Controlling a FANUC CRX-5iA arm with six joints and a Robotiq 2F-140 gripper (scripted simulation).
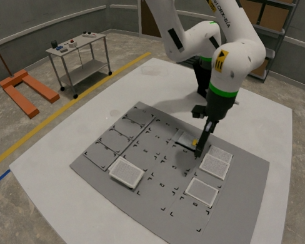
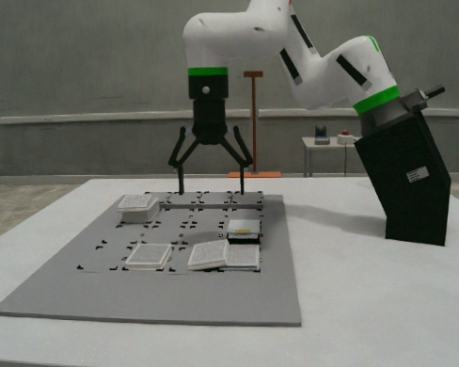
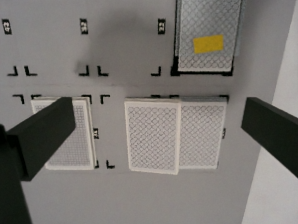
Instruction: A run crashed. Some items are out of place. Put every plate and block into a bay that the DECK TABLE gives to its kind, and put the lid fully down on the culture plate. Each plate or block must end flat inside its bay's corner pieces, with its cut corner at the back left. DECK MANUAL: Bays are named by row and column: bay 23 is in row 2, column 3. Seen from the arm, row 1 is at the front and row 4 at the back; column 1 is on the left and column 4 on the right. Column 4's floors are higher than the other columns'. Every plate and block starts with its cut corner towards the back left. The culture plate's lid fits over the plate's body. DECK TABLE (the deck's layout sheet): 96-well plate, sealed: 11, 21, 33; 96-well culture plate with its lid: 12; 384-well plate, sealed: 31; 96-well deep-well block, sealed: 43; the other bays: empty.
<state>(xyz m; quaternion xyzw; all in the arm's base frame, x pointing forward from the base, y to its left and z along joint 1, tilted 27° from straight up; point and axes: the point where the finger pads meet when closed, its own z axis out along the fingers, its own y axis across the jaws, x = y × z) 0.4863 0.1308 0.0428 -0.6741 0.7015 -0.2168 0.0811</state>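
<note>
My gripper (image 1: 197, 153) (image 2: 212, 193) (image 3: 159, 112) is open and empty, high over the column 1 side. Below it, a pale sealed plate (image 1: 214, 166) (image 2: 208, 254) (image 3: 153, 137) lies tilted in bay 21, one edge on the plate (image 1: 221, 154) (image 2: 244, 256) (image 3: 202, 135) in bay 11. A finer-patterned plate (image 1: 202, 191) (image 2: 149, 254) (image 3: 67, 135) lies in bay 31. The culture plate (image 2: 244, 235) (image 3: 205, 66) is in bay 12; its clear, yellow-tagged lid (image 1: 187, 139) (image 2: 244, 226) sits askew on it. A sealed plate (image 1: 127, 171) (image 2: 135, 201) lies skewed on the deep block (image 2: 137, 216) at bay 43.
The grey deck (image 1: 246, 181) (image 2: 150, 301) has black corner pieces. Column 4's raised strip (image 1: 104, 156) runs along the side beyond the block. The white table (image 1: 262, 125) (image 2: 361, 292) surrounds the deck. The arm's dark base stands on the row 1 side.
</note>
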